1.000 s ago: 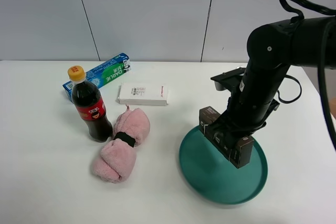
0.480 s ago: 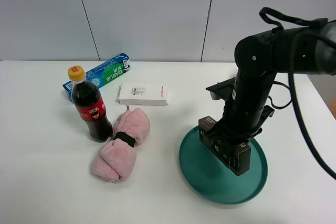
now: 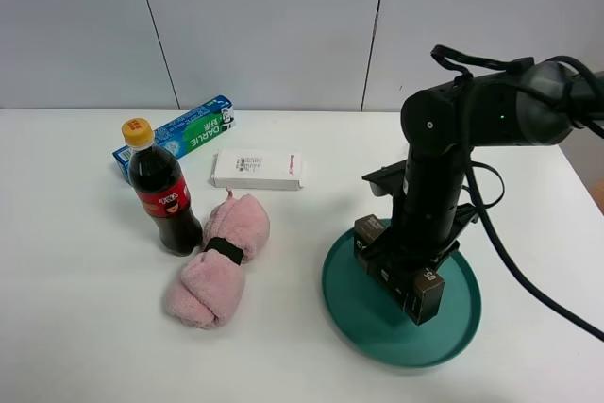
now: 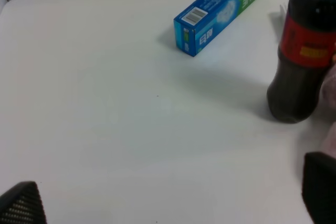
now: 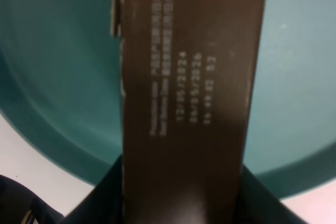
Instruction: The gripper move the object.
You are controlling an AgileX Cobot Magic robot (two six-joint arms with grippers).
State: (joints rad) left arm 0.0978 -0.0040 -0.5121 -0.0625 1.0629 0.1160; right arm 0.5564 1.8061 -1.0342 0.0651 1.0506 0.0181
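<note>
My right gripper (image 3: 400, 261) is shut on the long dark brown carton (image 3: 421, 292) with small white print. It holds the carton level and very low over the teal plate (image 3: 363, 313); I cannot tell whether the carton touches it. In the right wrist view the carton (image 5: 189, 77) fills the middle above the plate (image 5: 58, 66), with the black fingers (image 5: 102, 195) gripping its sides. My left gripper (image 4: 170, 203) is open and empty over bare table near the cola bottle (image 4: 304, 51); it is out of the exterior view.
On the left of the white table stand a cola bottle (image 3: 160, 191), a rolled pink towel (image 3: 219, 261), a flat white box (image 3: 258, 169) and a blue-green toothpaste carton (image 3: 175, 136), the bottle and toothpaste carton also seen in the left wrist view (image 4: 220, 11).
My right arm has come down. The brown carton has moved a little left and lower over the plate, still gripped.
</note>
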